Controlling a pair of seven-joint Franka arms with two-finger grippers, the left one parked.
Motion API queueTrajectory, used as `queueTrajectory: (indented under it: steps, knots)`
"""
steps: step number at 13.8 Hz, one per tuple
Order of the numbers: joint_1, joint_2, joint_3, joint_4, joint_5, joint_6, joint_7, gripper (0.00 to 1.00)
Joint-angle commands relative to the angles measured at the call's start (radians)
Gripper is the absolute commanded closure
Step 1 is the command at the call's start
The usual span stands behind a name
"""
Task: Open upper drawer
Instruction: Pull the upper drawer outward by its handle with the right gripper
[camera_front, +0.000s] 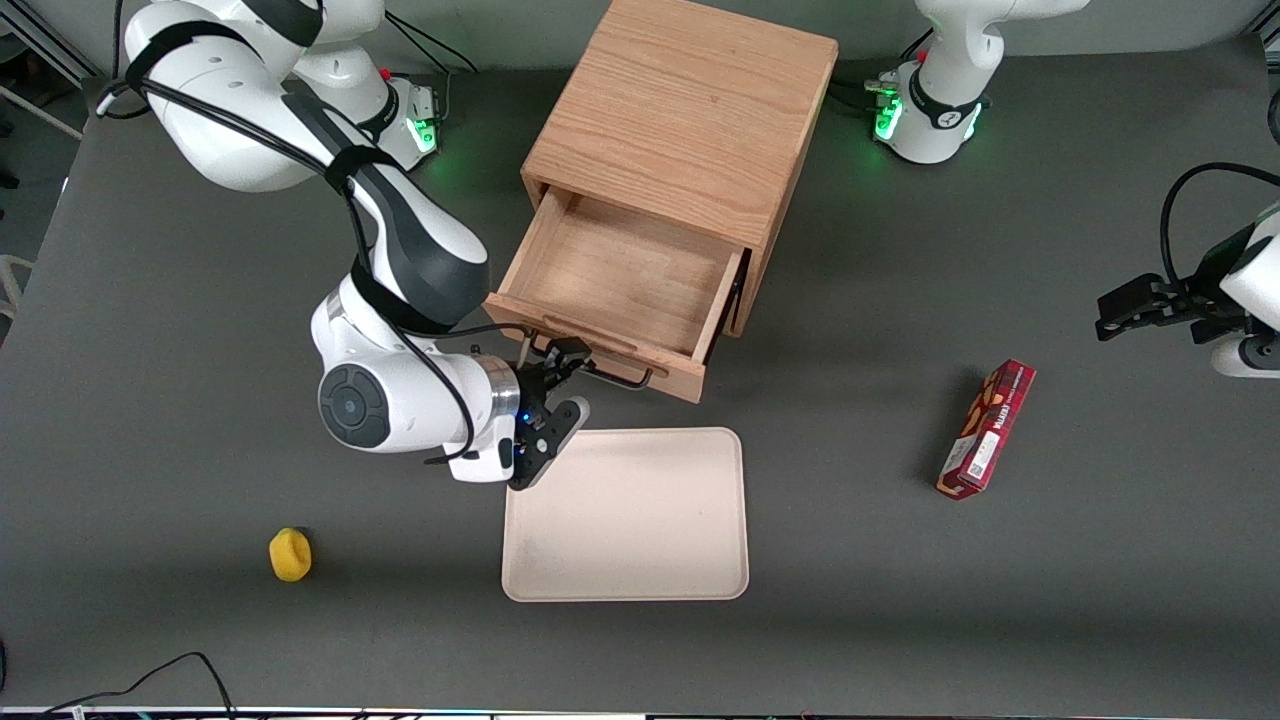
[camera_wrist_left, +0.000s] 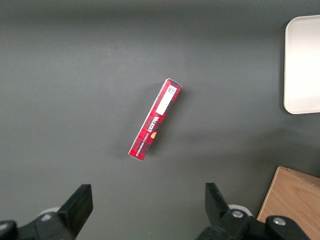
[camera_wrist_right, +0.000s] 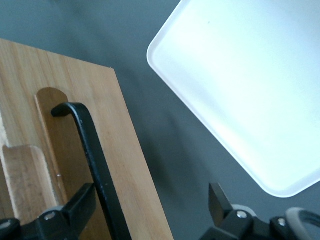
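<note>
A: What does the step in hand call for?

B: Judged from how things lie, the upper drawer (camera_front: 625, 290) is already drawn well out of the cabinet (camera_front: 690, 120), its bare floor showing. What is left is to pull the drawer a little further open, then a clean release: back the gripper (camera_front: 560, 385) straight off the handle (camera_front: 610, 372) along the pull line, without dragging sideways, so the bar is not snagged and the drawer is not nudged in again.

A: And the gripper's state?

B: Its fingers stand apart. In the right wrist view one finger (camera_wrist_right: 75, 210) sits against the black bar (camera_wrist_right: 97, 165) and the other (camera_wrist_right: 220, 200) hangs well clear over the grey surface (camera_wrist_right: 150, 145); nothing is clamped.

A: Where is the drawer relative to it?

B: Going near to far in the front view: the cream tray (camera_front: 625, 515) lies nearest the camera, at about five o'clock from the gripper. The gripper is just beside the handle at the working arm's end of the drawer front. The drawer box runs off toward one o'clock, into the cabinet.
</note>
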Motion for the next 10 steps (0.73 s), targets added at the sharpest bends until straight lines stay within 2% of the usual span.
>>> queueTrajectory:
  steps: [1,4,10]
  knots:
    - [0.009,0.059,-0.008,0.103,-0.027,-0.024,0.018,0.0]
    - [0.011,0.066,-0.046,0.129,-0.027,-0.021,-0.072,0.0]
    - [0.003,0.023,-0.054,0.222,-0.04,-0.109,-0.094,0.0]
